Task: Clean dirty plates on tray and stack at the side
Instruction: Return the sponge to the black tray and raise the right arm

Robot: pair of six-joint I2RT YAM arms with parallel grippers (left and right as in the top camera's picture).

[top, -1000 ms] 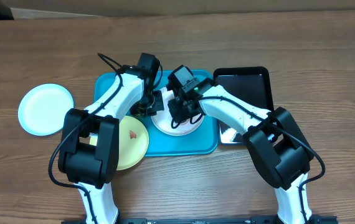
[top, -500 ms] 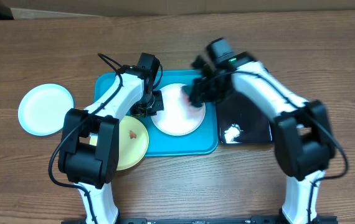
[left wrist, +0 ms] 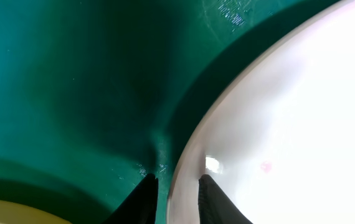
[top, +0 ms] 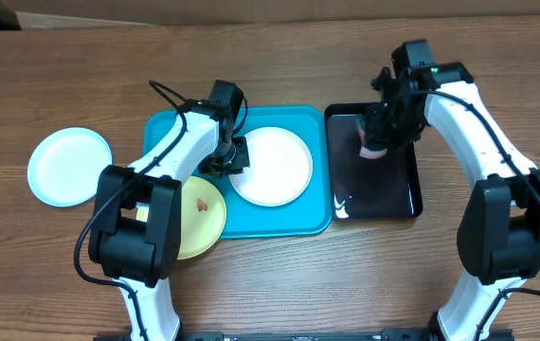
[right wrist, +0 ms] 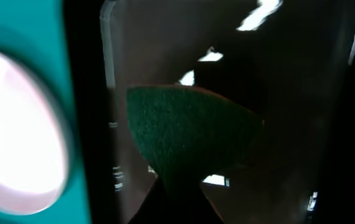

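The white plate (top: 272, 167) is seen lying flat in the middle of the blue tray (top: 313, 214), and its left rim is straddled by the left claw (top: 233, 157). In the left wrist view the rim runs up between the two fingertips (left wrist: 145, 198), which are parted only narrowly, with a sliver of tray visible beside the outer one (so the rim is judged not to be pinched). From that claw the plate spreads toward the right of the overhead frame. The pale blue plate (top: 69, 167), set on the desk (top: 81, 76) at the far left, lies the opposite way. The yellow-green plate (top: 204, 216), smeared red, overlaps the tray's lower left corner. The right claw (top: 376, 144) is closed on a green sponge (right wrist: 190, 137) over the black tray (top: 395, 191), well apart from the white plate. The left arm is judged the nearer for a lift.
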